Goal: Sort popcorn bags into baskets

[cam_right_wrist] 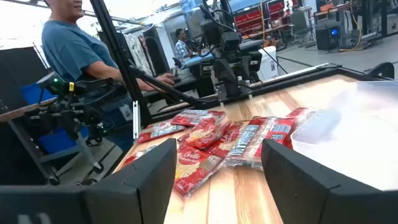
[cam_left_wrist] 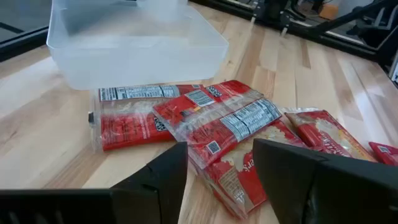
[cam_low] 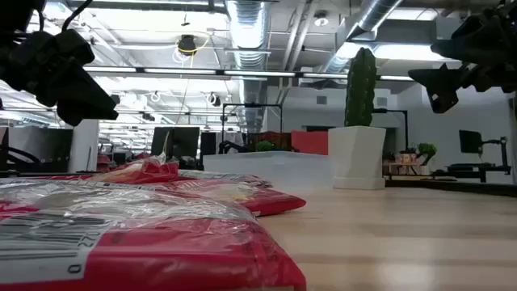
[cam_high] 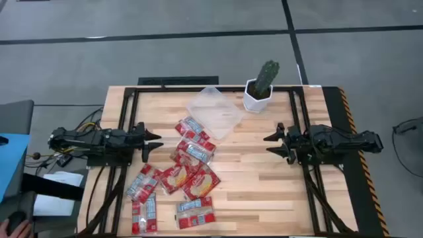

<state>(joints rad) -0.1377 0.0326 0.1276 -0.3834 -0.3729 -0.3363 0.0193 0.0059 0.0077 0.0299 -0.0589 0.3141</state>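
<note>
Several red popcorn bags with silvery ends lie flat in a loose pile on the wooden table, also in the left wrist view and the right wrist view. The clear plastic basket stands on its base toward the far edge, just beyond the pile; the left wrist view shows its wall. My left gripper hovers open above the table at the left side, pointing toward the pile. My right gripper hovers open at the right side, facing the left one.
A white faceted pot with a green cactus stands near the far edge, right of the basket. Bare wood lies between the pile and the right arm. A person in a blue shirt stands beyond the table's left side.
</note>
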